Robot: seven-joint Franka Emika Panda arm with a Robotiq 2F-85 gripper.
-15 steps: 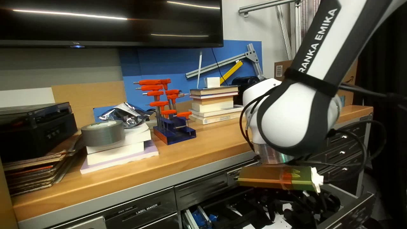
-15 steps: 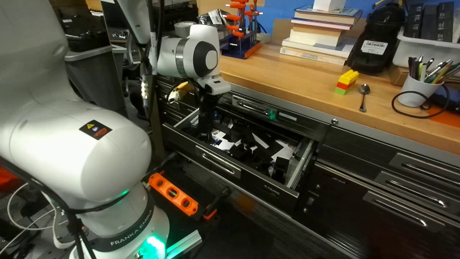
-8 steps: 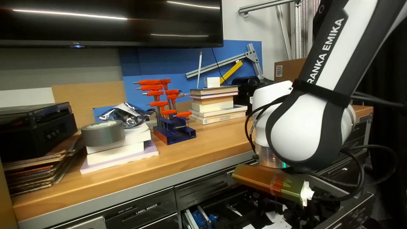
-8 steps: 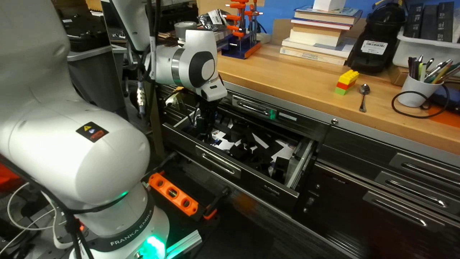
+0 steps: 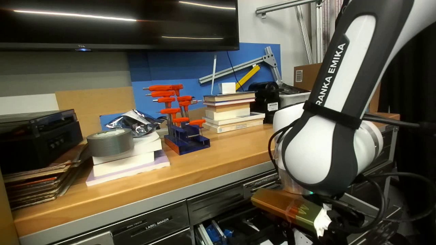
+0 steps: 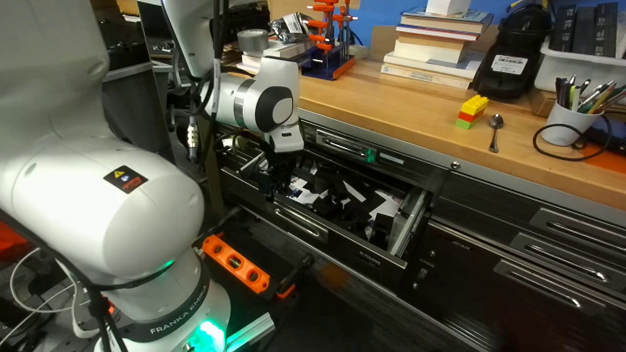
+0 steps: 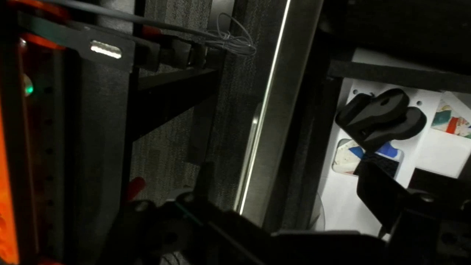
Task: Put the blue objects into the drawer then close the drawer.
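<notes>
The drawer (image 6: 342,244) stands pulled out in the middle of the frame in an exterior view. Dark pieces (image 7: 381,117) lie in it; which of them are the blue objects I cannot tell. The fingers (image 7: 382,195), low in the wrist view, are spread wide and grasp nothing that shows: one tip lies over the inside, the other out beyond the front. Whether either touches is unclear.

The step in hand looks like closing. To do it well, lift the inner tip over the rim first, or it may get trapped; then bring the fingers together and press the outer face beside the pull (image 6: 297,223), near the middle, so that something this wide slides straight instead of binding at one end.

Nearest, "FRANKA EMIKA" curves round the arm's base (image 6: 171,313), lower left. Lettering on the drawer's own front is too blurred to read. Beyond it, "LABEL MAKER" marks a neighbouring front (image 5: 153,221), bottom of the frame; farthest, "TCL" sits under the screen (image 5: 117,23), upper left.
</notes>
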